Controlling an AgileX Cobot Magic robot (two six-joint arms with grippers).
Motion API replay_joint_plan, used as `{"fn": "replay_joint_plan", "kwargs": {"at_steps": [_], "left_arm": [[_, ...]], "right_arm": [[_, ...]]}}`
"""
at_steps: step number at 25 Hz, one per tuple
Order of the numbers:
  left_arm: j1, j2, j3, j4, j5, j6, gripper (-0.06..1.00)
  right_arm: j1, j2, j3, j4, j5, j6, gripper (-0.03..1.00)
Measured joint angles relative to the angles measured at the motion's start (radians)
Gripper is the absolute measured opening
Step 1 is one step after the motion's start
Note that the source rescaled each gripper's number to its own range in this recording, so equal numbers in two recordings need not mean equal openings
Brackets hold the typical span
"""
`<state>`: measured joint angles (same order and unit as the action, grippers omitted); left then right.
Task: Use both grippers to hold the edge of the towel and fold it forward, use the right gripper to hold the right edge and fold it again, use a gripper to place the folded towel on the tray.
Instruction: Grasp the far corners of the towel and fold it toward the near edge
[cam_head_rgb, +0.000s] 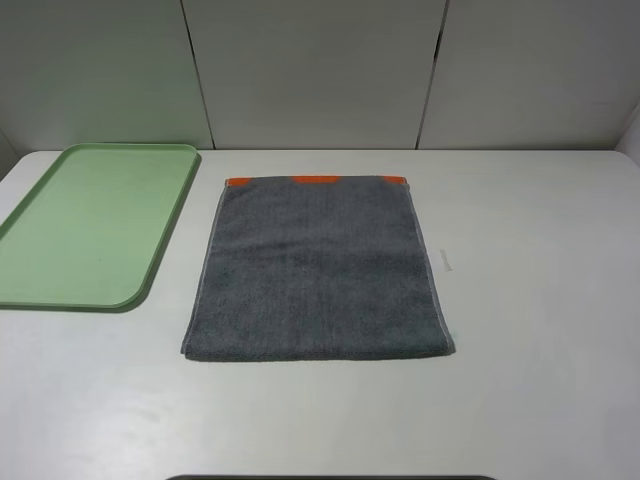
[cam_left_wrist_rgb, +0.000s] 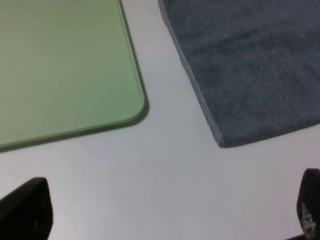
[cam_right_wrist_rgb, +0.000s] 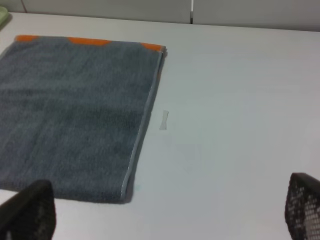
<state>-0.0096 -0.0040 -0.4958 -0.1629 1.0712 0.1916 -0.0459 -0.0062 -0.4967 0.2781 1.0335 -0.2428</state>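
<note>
even soft light, faint shadows, wrist views slightly blurred.

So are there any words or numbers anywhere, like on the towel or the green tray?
No, there are no words or numbers to read in any view.
towel: plain grey, with only an orange strip along its far edge and no label showing.
tray: plain green, no print.
scrap on the table: a small pale bit, too small to tell if anything is on it.
</note>
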Motion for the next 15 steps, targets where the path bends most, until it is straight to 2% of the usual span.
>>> {"fn": "replay_joint_plan", "kwargs": {"at_steps": [15], "left_arm": [[-0.005,0.0,0.0,0.0,0.0,0.0,0.99]], "right_arm": [[0.0,0.0,0.0,0.0,0.0,0.0,1.0]]}}
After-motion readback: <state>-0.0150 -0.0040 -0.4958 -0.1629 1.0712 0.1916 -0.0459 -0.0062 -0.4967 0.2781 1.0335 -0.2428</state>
